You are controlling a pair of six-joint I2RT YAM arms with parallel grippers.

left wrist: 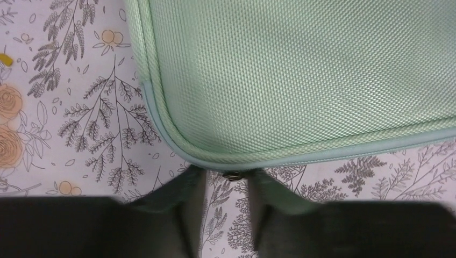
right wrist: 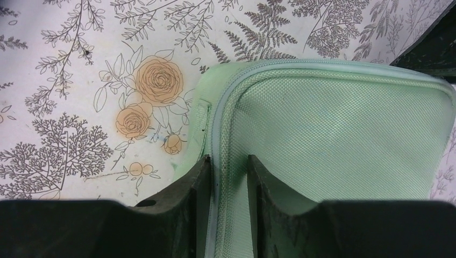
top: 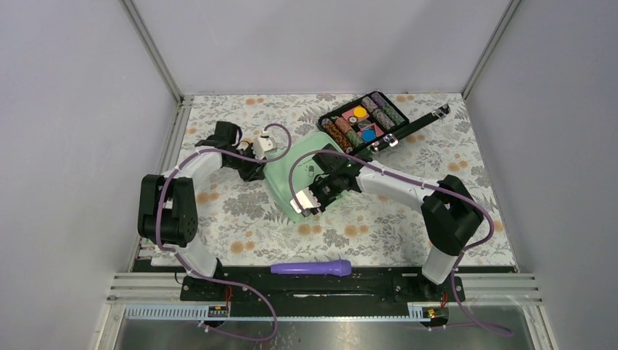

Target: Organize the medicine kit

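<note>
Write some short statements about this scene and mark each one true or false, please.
1. The right gripper straddles the edge of the medicine kit. True.
2. The black case is closed. False: it lies open, showing rolls and discs.
3. The left gripper holds the purple cylinder. False: the cylinder lies far from it, untouched; the left gripper is at the kit's corner, fingers apart.
4. The medicine kit lies on a floral cloth. True.

The medicine kit (top: 280,186) sits mid-table, hemmed in by the left arm (top: 197,164) and the right arm (top: 393,186). A black case (top: 362,120) crowds its far corner. Nearer, the tablecloth (top: 350,233) lies open up to a purple tool (top: 312,268).
</note>
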